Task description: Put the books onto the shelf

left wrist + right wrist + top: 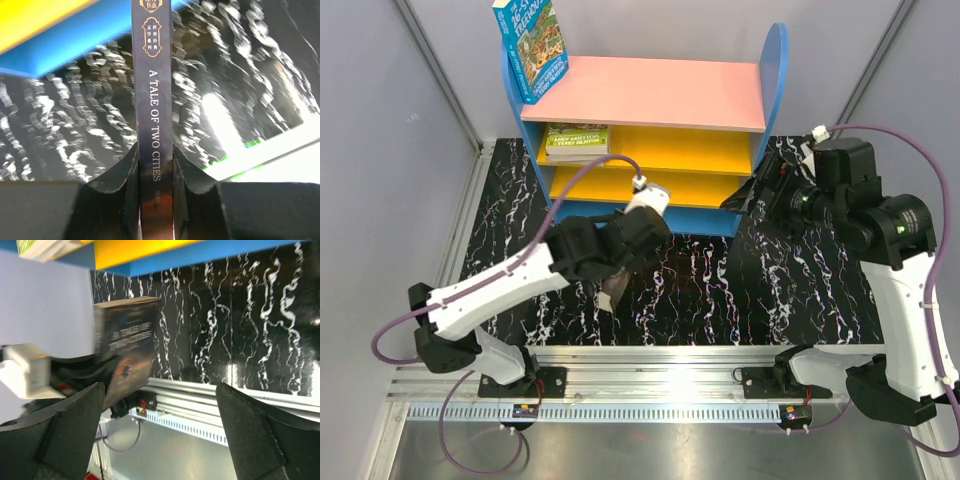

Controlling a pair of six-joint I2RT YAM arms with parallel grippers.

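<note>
The shelf [660, 92] stands at the back of the mat, and its blue bottom board [75, 40] also shows in the left wrist view. A blue "26-Storey Treehouse" book [532, 45] leans upright on the pink top board at the left. A yellow-green book [577, 140] lies flat on the upper yellow board. My left gripper [155, 172] is shut on the spine of the dark "A Tale of Two Cities" book [153, 100] [613, 288], held above the mat in front of the shelf. My right gripper [160, 420] stands wide open and holds nothing, near the shelf's right end [748, 195]. It faces the held book [127, 345].
A black marbled mat [790, 290] covers the table in front of the shelf. An aluminium rail [660, 365] carrying the arm bases runs along the near edge. Grey walls close in on the left, back and right.
</note>
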